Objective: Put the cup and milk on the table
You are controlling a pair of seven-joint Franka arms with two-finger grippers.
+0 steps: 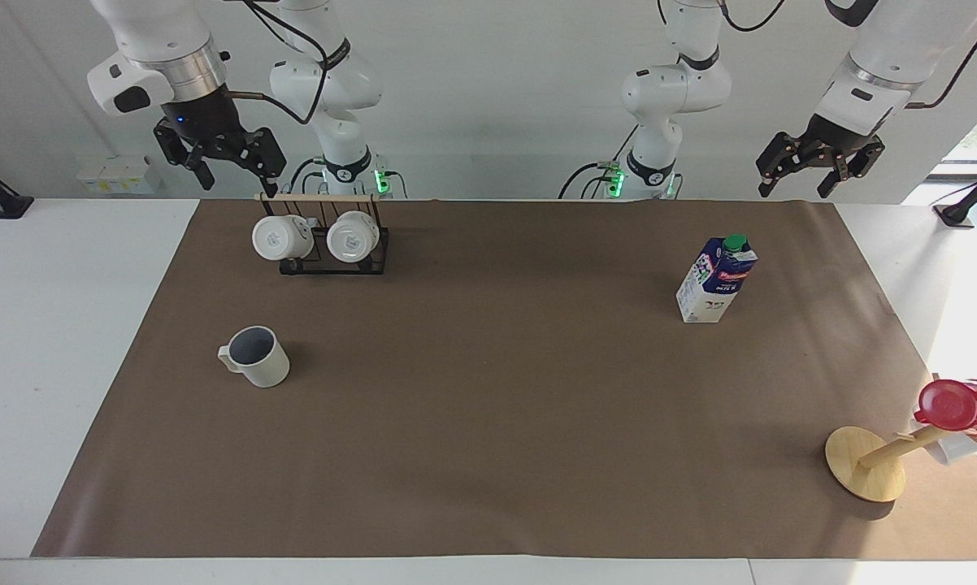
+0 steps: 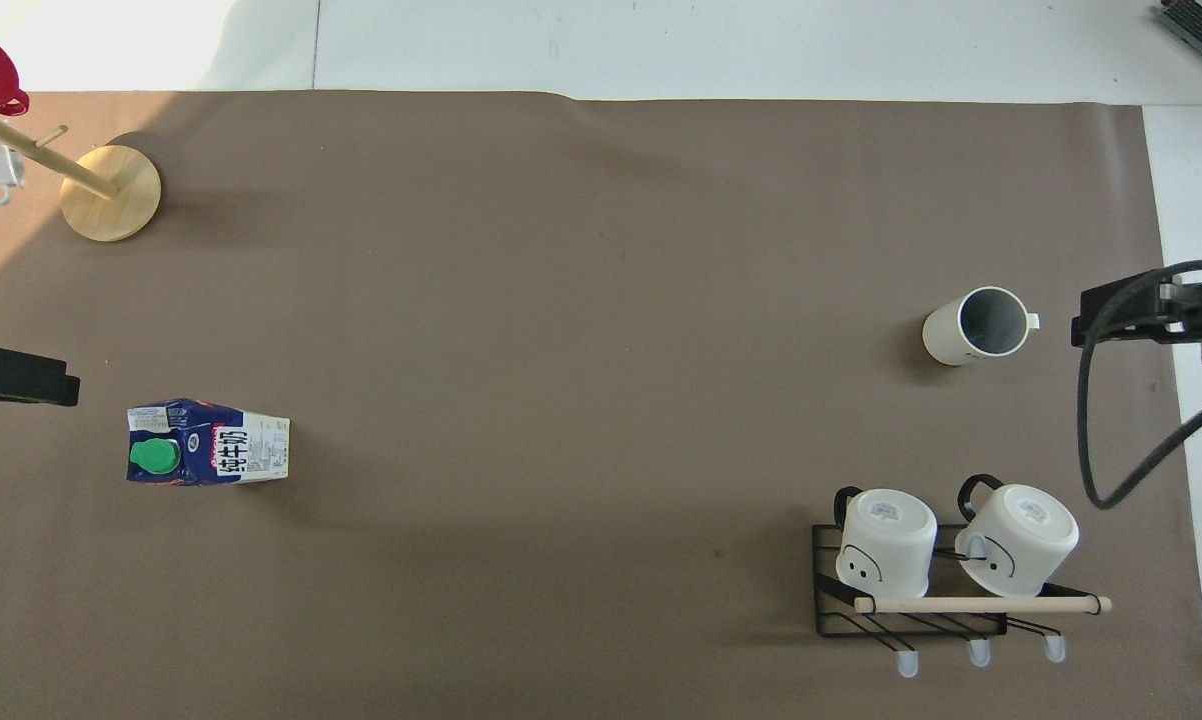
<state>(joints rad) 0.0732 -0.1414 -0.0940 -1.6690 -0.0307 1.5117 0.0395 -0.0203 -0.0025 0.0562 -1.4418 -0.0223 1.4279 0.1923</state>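
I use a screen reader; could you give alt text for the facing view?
An off-white cup and a milk carton stand upright, far apart, on a brown mat covering the table. Both arms hang raised with open end effectors, left and right, holding nothing.

Mid mat [image 1: 488, 406] bare from my side to the outer edge; I can sweep through freely. Obstacles: black rack [image 1: 332, 244] of white mugs [image 1: 281, 237] close under my right gripper [image 1: 224, 166]; cup [image 1: 255, 356] farther out; milk [image 1: 716, 280] and wooden stand [image 1: 866, 463] at my left arm's end.
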